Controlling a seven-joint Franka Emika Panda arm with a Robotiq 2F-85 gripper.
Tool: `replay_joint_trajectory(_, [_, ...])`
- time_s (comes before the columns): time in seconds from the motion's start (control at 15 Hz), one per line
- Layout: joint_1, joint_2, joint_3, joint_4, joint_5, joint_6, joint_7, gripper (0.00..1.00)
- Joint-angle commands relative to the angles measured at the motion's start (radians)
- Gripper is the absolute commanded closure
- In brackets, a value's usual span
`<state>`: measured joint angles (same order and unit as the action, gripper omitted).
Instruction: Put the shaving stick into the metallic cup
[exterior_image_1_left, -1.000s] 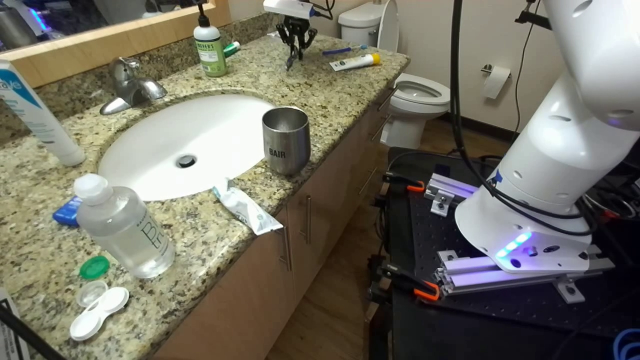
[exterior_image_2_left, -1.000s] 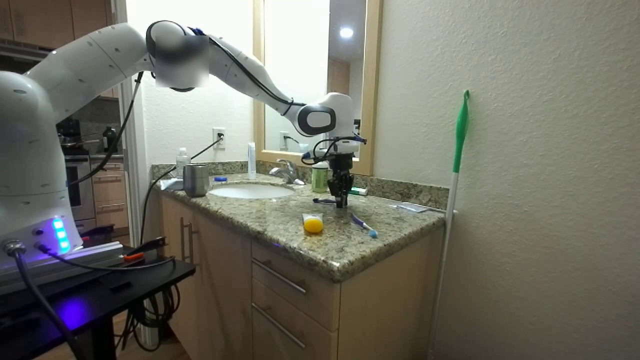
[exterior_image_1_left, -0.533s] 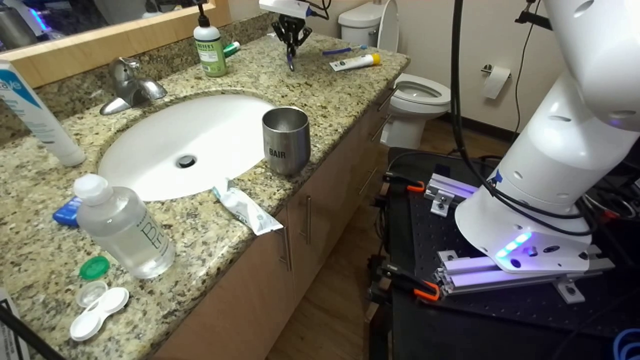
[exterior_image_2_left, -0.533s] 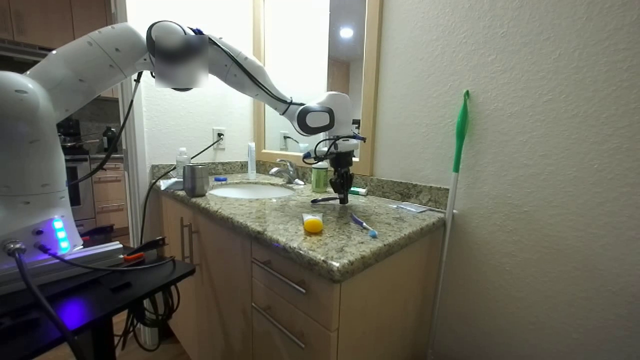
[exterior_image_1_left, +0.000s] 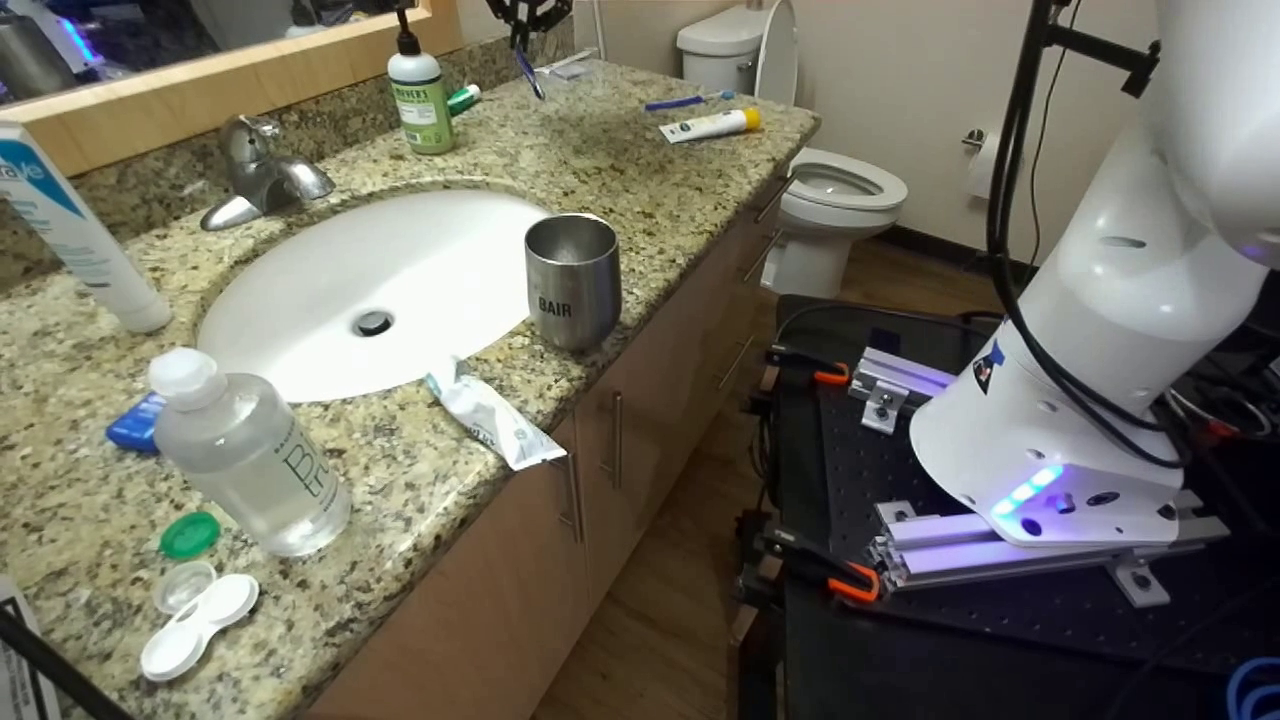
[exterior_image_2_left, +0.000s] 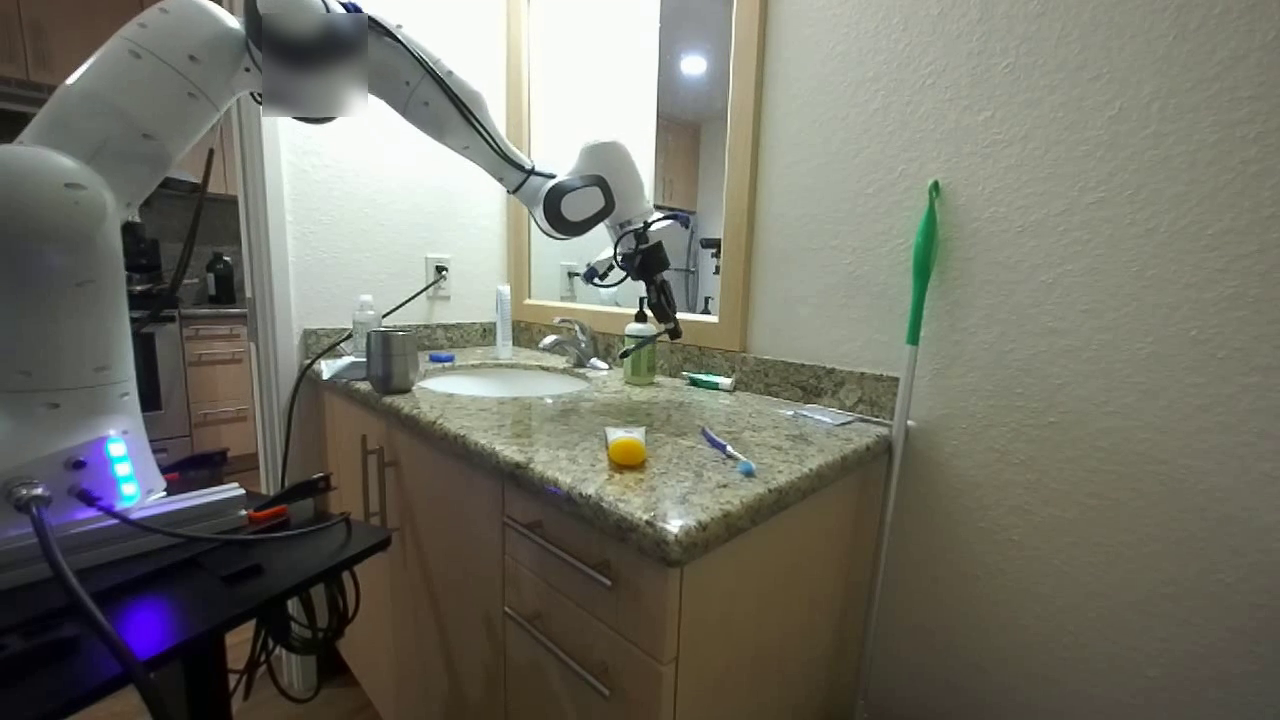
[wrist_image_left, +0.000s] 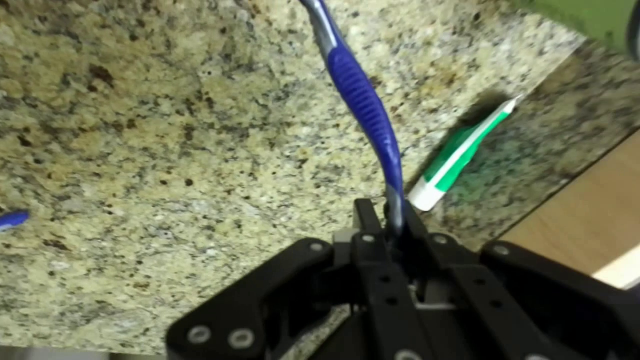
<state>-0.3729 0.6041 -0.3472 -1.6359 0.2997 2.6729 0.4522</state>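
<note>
The shaving stick, a slim blue and grey handle (wrist_image_left: 362, 97), is clasped near one end between the fingers of my gripper (wrist_image_left: 386, 209). It also shows in both exterior views (exterior_image_1_left: 530, 75) (exterior_image_2_left: 646, 344). My gripper (exterior_image_2_left: 674, 330) is tilted and holds the stick in the air above the counter, near the green soap bottle. The metallic cup (exterior_image_1_left: 573, 285) stands upright and open at the sink's front rim. It also shows in an exterior view (exterior_image_2_left: 392, 362), well away from my gripper. The cup is out of view in the wrist view.
The soap bottle (exterior_image_1_left: 420, 105), faucet (exterior_image_1_left: 262, 170) and sink (exterior_image_1_left: 430, 270) lie between gripper and cup. A white tube (exterior_image_1_left: 495, 420) lies in front of the cup. A yellow-capped tube (exterior_image_2_left: 626, 447), a toothbrush (exterior_image_2_left: 727, 450) and a green-white tube (wrist_image_left: 452, 160) lie on the counter.
My gripper has risen from near the counter with the stick in it, moved towards the soap bottle and mirror side, and tilted. The cup has not moved.
</note>
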Motion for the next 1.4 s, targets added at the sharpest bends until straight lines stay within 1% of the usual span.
replay_joint_trajectory(0.0, [-0.033,-0.189,0.108,-0.238,0.032,0.145,-0.225,0.97])
replay_joint_trajectory(0.2, [-0.071,-0.317,0.205,-0.394,0.084,0.236,-0.43,0.97])
replay_joint_trajectory(0.33, [-0.128,-0.409,0.306,-0.5,0.136,0.276,-0.576,0.97])
replay_joint_trajectory(0.4, [-0.167,-0.462,0.369,-0.555,0.17,0.287,-0.648,0.97])
replay_joint_trajectory(0.53, [-0.242,-0.569,0.495,-0.652,0.263,0.272,-0.794,0.97])
replay_joint_trajectory(0.6, [-0.265,-0.619,0.542,-0.685,0.323,0.247,-0.869,0.97])
replay_joint_trajectory(0.67, [-0.273,-0.671,0.574,-0.709,0.393,0.219,-0.942,0.97])
replay_joint_trajectory(0.73, [-0.26,-0.725,0.58,-0.725,0.473,0.179,-1.018,0.97])
replay_joint_trajectory(0.8, [-0.224,-0.784,0.555,-0.733,0.566,0.123,-1.095,0.97])
replay_joint_trajectory(0.87, [-0.227,-0.654,0.554,-0.667,0.457,0.208,-0.972,0.87])
replay_joint_trajectory(0.93, [-0.22,-0.706,0.557,-0.683,0.514,0.172,-1.028,0.87])
replay_joint_trajectory(1.0, [-0.218,-0.746,0.557,-0.697,0.533,0.148,-1.047,0.87])
replay_joint_trajectory(1.07, [-0.218,-0.771,0.557,-0.707,0.536,0.138,-1.049,0.87])
replay_joint_trajectory(1.2, [-0.218,-0.781,0.556,-0.717,0.537,0.136,-1.05,0.87])
replay_joint_trajectory(1.27, [-0.218,-0.779,0.556,-0.72,0.537,0.136,-1.05,0.97])
replay_joint_trajectory(1.33, [-0.212,-0.764,0.559,-0.72,0.544,0.15,-1.067,0.97])
